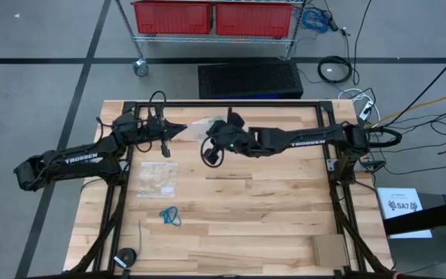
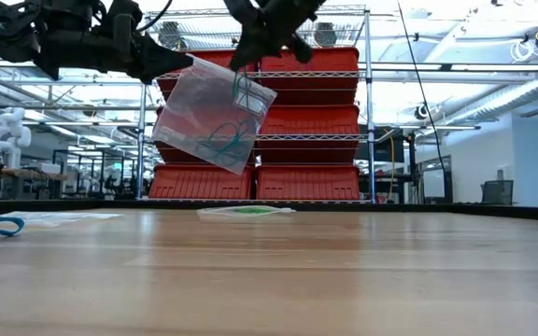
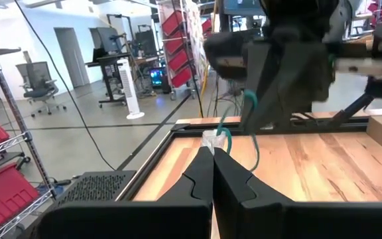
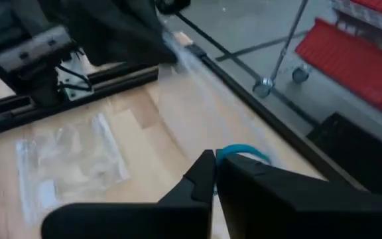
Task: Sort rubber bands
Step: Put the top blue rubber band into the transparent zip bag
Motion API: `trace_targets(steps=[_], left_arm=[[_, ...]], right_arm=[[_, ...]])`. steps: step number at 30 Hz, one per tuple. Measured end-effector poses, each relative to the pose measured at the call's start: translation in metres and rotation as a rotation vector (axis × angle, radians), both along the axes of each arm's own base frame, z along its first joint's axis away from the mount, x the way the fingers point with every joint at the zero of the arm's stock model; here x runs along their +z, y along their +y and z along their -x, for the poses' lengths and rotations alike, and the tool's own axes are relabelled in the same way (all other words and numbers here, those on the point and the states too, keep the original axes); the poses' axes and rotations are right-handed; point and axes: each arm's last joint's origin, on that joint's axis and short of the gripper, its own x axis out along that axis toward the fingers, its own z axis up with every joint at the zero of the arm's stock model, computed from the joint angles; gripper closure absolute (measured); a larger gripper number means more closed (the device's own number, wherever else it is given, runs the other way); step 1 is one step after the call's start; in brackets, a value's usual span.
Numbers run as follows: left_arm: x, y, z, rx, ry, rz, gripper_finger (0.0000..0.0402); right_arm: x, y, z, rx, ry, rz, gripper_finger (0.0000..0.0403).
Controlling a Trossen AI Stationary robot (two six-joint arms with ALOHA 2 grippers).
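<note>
With my left gripper [image 1: 183, 129] pinching the raised clear zip bag [image 2: 213, 114] by its corner and my right gripper [image 4: 215, 174] pressed together on a teal rubber band [image 4: 243, 152] at its mouth, I should draw out slowly, bag taut.

Worktop [image 1: 269, 209] is pale blond wood in plank strips with a black frame; both arms are black, left arm with white lettering, left tool [image 3: 212, 159] and right tool [image 4: 212, 174] black too. Clear see-through bag [image 2: 215, 114] held up shows teal-green rubber bands [image 2: 220, 140] inside, another clear bag [image 1: 157, 178] lies flat, bright blue bands [image 1: 169, 216] sit on the wood. Red bins [image 1: 211, 17] on a silver wire rack, grey floor with dark lines, black cables [image 1: 335, 70].
</note>
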Motion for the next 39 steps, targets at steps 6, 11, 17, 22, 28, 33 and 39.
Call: trace_targets(steps=[6,11,17,22,28,33,39], left_arm=[[0.0,0.0,0.0,0.0,0.0,0.0,0.0401],[0.0,0.0,0.0,0.0,0.0,0.0,0.0401],[0.0,0.0,0.0,-0.001,0.001,0.0,0.0401],[0.0,0.0,0.0,-0.001,0.0,0.0,0.0401],[0.0,0.0,0.0,-0.001,0.0,0.0,0.0401],[0.0,0.0,0.0,-0.001,-0.001,0.0,0.0401],[0.0,0.0,0.0,-0.002,-0.001,-0.001,0.0401]], right_arm=[[0.021,-0.009,-0.002,0.022,-0.005,0.084,0.0402],[0.036,-0.014,-0.002,0.033,-0.01,0.14,0.0403],[0.036,-0.023,-0.001,0.017,0.003,0.15,0.0403],[0.035,-0.023,-0.002,0.025,0.002,0.142,0.0403],[0.028,-0.021,-0.006,0.053,0.014,0.116,0.0403],[0.013,-0.023,-0.015,0.067,0.038,0.101,0.0403],[0.007,-0.031,-0.018,0.084,0.044,0.07,0.0403]])
